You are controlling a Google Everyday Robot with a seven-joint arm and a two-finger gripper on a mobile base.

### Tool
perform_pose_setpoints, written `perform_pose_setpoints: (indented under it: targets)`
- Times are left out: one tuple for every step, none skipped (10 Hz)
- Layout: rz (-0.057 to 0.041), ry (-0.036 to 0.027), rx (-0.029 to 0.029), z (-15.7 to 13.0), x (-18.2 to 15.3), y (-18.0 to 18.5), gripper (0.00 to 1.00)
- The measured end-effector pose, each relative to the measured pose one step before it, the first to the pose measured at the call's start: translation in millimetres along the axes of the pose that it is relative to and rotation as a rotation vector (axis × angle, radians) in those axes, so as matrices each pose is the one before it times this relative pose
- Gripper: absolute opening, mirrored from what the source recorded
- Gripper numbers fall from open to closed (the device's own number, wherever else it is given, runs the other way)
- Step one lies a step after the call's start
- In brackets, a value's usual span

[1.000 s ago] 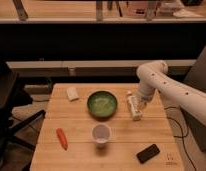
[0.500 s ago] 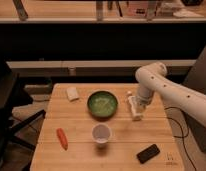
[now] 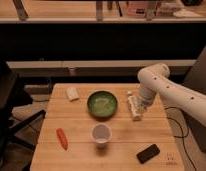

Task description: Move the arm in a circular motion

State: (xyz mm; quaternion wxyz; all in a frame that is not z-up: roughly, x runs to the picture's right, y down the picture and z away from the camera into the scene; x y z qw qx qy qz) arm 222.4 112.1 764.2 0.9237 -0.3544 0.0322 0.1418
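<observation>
While you watched from the front, the wooden tabletop filled the lower middle of the view, with a dark chair at its left edge. Your white arm came in from the right, bent at its bulky elbow above the tabletop's right side, and angled down to the gripper, which hung low over the boards just right of the green bowl. Whether it was spread or pressed together, I could not tell. You had a small white bottle held in it. Near the front sat a white cup, upright, with a black phone to its right and an orange carrot to its left. A white sponge lay at the back left.
</observation>
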Motion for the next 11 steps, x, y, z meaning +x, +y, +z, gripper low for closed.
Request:
perform_pose_setpoints:
  targets:
    - [0.00849, -0.00066, -0.00275, -0.31, 5.63, -1.29, 0.03]
    - [0.00695, -0.00192, -0.00323, 0.14, 3.26, -2.11, 0.03]
    - [0.00775, -0.00264, -0.00249, 0.35, 2.22, -1.12, 0.03]
    - [0.00623, -0.00449, -0.00175, 0.87, 1.02, -3.20, 0.03]
    - [0.01183, -0.00316, -0.00142, 1.17, 4.71, -7.92, 0.03]
    - [0.01733, -0.00643, -0.00319, 1.56, 6.28, -11.91, 0.03]
    - [0.00165, 0.00009, -0.00048, 0.61, 1.89, -3.15, 0.03]
    - [-0.00032, 0.00009, -0.00148, 0.77, -0.11, 0.07, 0.03]
    - [0.00024, 0.00238, -0.00301, 2.15, -0.93, 0.97, 0.03]
    - [-0.00111, 0.00094, -0.00070, 1.14, -2.86, -0.36, 0.03]
    - [0.00055, -0.00036, -0.00146, 0.81, -1.79, 0.42, 0.03]
